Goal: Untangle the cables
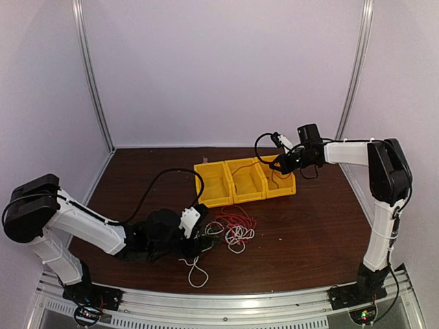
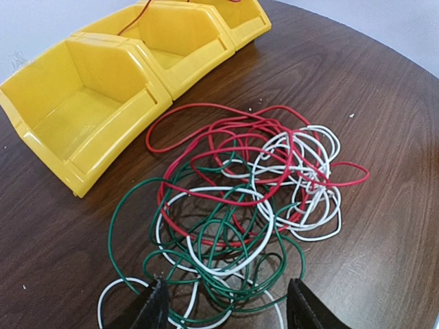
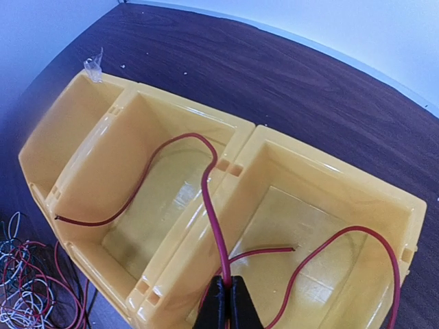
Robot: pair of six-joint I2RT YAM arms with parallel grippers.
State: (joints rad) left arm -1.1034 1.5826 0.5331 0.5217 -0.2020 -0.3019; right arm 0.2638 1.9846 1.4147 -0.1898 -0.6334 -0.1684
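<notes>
A tangle of red, white and green cables [image 2: 247,199] lies on the dark wood table, also seen in the top view [image 1: 230,229]. My left gripper [image 2: 226,305] is open, its jaws low on either side of the tangle's near green and white loops. My right gripper [image 3: 228,301] is shut on a red cable [image 3: 209,199] above the yellow bins [image 3: 240,205]. That cable arcs over the wall between the middle and right bins, with one end lying in the middle bin. The right gripper [image 1: 282,163] hovers over the right bin in the top view.
Three yellow bins [image 1: 243,181] stand in a row at the table's middle back. The left bin [image 2: 82,110] holds nothing. A white cable loop [image 1: 197,271] trails toward the front edge. White walls enclose the table.
</notes>
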